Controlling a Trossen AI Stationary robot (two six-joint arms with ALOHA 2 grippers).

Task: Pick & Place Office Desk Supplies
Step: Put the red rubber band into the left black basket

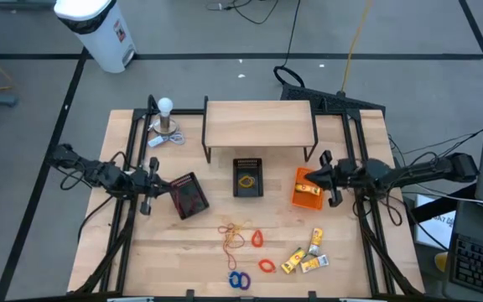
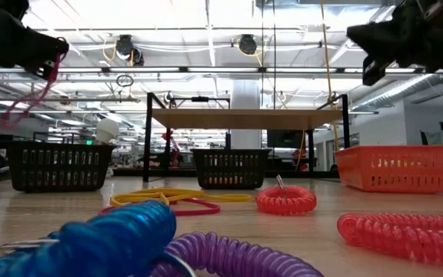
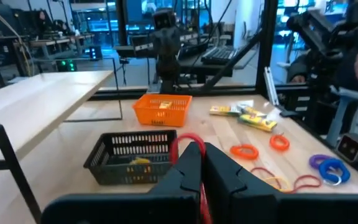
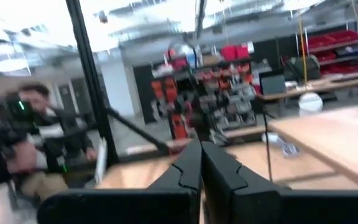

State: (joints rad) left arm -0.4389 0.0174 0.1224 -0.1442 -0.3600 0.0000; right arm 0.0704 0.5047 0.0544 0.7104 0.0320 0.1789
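1. I'm working over a pale wood-plank desk on a grey floor marked with black tape lines; a white bin stands beyond its far left corner. From desk height I see a big open workshop with bright ceiling lights.
2. A low wooden shelf on black legs sits at the far middle of the desk. A white bulb-shaped object on a round metal base stands to its left.
3. Three bins sit in a row: a black mesh bin on the left, a second black mesh bin in the centre under the shelf's front edge with something yellow inside, and an orange bin on the right.
4. My left gripper hangs just beside the left bin, its fingers pinched shut on a thin red rubber band that dangles from them.
5. My right gripper hovers at the orange bin's right edge, fingers pressed together with nothing between them.
6. The remaining supplies lie on the near desk: red and yellow rubber bands, orange coiled rings, blue and purple coiled rings, and glossy yellow packets near the right side.
7. A person shows in the right wrist view, beyond the desk.
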